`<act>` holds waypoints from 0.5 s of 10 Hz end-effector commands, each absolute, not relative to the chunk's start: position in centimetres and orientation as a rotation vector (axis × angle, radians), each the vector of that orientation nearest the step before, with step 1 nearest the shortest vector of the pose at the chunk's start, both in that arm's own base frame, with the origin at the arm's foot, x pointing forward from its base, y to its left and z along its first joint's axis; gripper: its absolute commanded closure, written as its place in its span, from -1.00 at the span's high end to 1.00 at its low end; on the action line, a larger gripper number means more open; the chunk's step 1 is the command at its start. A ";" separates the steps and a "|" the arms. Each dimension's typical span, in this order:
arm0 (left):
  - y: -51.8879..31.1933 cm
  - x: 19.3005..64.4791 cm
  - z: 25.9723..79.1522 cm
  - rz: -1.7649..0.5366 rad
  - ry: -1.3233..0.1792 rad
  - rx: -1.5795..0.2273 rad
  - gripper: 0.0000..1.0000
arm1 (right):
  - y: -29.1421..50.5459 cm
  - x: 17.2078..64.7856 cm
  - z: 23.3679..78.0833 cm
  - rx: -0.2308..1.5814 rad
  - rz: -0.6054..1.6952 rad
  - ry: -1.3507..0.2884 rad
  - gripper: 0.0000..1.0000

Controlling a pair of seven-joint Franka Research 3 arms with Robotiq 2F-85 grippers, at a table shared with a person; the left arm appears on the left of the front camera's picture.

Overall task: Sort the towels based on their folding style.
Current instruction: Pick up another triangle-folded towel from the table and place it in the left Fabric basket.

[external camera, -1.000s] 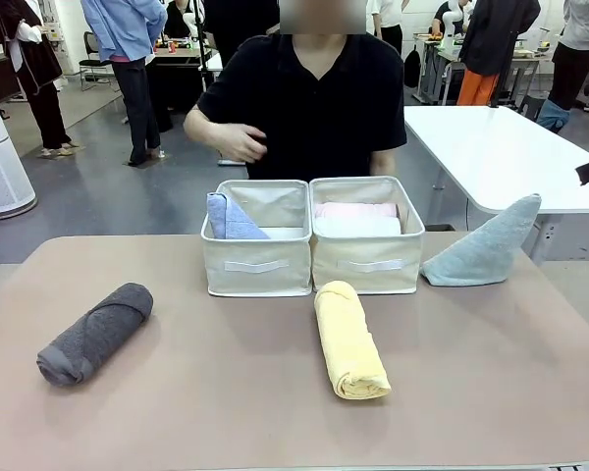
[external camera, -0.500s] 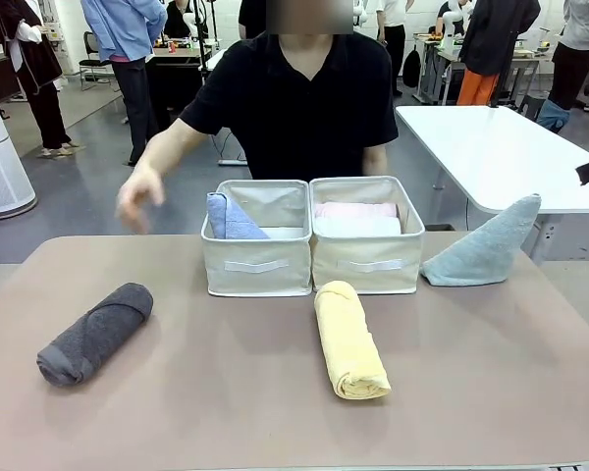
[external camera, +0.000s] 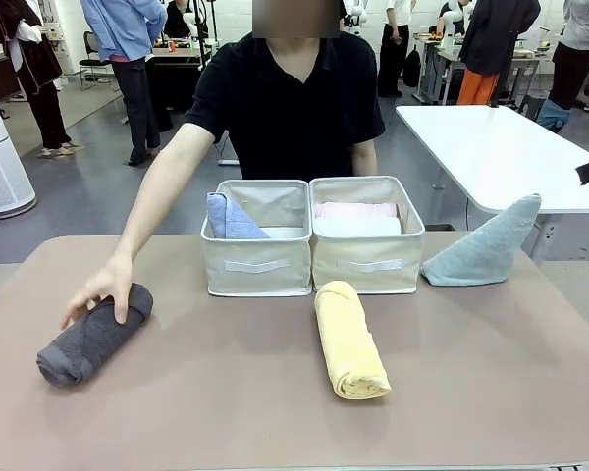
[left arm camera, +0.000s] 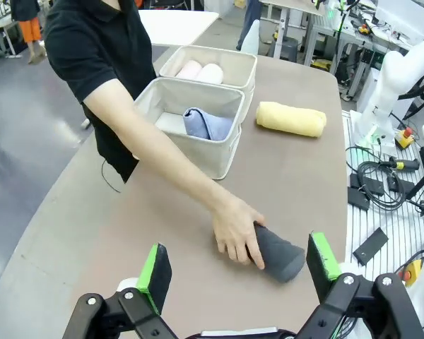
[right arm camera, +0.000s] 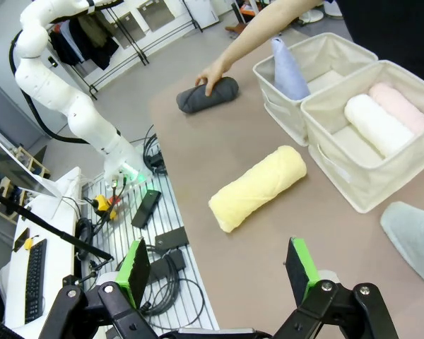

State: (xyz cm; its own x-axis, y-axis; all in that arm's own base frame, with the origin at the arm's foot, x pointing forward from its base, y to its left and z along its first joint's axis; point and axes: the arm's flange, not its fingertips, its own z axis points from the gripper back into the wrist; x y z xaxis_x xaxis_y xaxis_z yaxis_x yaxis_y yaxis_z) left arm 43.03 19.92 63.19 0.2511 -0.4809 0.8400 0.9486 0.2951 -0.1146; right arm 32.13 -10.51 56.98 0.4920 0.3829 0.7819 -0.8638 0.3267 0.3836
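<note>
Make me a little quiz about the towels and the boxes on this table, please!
1. True or false: the person's hand rests on the dark grey rolled towel.
2. Which towel shares a bin with the pink roll? A) the white roll B) a green roll C) a striped fold
3. How many towels lie on the table, outside the bins?

Key:
1. True.
2. A.
3. Three: the dark grey one, the yellow roll and the teal-grey pointed fold.
</note>
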 end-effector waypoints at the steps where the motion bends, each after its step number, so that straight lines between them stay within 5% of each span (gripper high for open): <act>1: 18.7 43.1 63.4 -1.121 -0.788 -0.735 1.00 | -10.5 32.1 57.0 0.904 0.899 -0.645 1.00; 2: 18.7 43.1 63.4 -1.121 -0.788 -0.735 1.00 | -10.5 32.1 57.0 0.894 0.893 -0.638 1.00; 5: 18.7 43.1 63.4 -1.121 -0.788 -0.735 1.00 | -8.9 35.9 61.3 0.460 0.845 -0.407 1.00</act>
State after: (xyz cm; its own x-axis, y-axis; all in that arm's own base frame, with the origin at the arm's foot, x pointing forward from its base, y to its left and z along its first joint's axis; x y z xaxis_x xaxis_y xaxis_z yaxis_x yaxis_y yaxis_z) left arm 43.40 18.85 63.27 0.2406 -0.4890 0.8384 0.9551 0.2730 -0.1149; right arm 33.76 -9.21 60.88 0.5066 0.5497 0.6642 -0.8438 0.4745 0.2509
